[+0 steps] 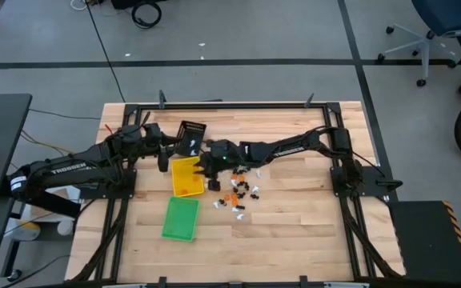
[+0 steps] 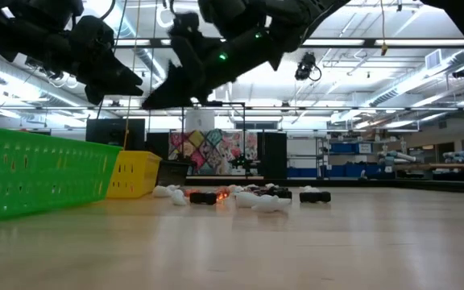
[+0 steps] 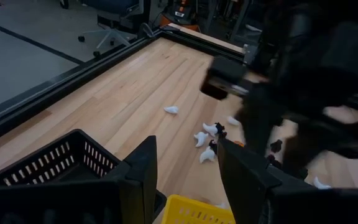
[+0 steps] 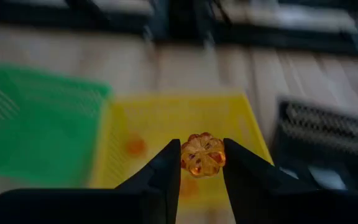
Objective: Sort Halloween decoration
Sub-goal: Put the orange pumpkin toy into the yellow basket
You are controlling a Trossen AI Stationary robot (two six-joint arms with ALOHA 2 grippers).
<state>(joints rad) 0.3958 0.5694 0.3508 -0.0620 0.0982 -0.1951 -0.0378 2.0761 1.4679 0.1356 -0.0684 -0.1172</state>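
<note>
Nearest the table's front edge in the high view lies the green tray (image 1: 180,218), at about 7 o'clock from the table's middle. Just behind it, touching or nearly so, sits the yellow tray (image 1: 186,177); the right wrist view shows an orange trinket or two already lying inside it. At 3 o'clock from the yellow tray the trinkets (image 1: 238,193) are scattered in a loose heap of white, orange and black pieces on the bare wood of the table (image 1: 310,216).

The right gripper (image 4: 202,157) hangs above the yellow tray's 1 o'clock corner, well clear of the tabletop as the low view shows. Its fingers are clenched on an orange pumpkin (image 4: 203,155), a translucent ribbed trinket pinched between the two tips, with the yellow tray directly beyond it.

The left gripper (image 3: 186,163) hovers at 11 o'clock from the yellow tray, beside the black tray (image 1: 191,134), which stands farthest back. Its fingers are spread apart with nothing between them; through the gap the left wrist view sees white trinkets on the wood and the right arm beyond.
</note>
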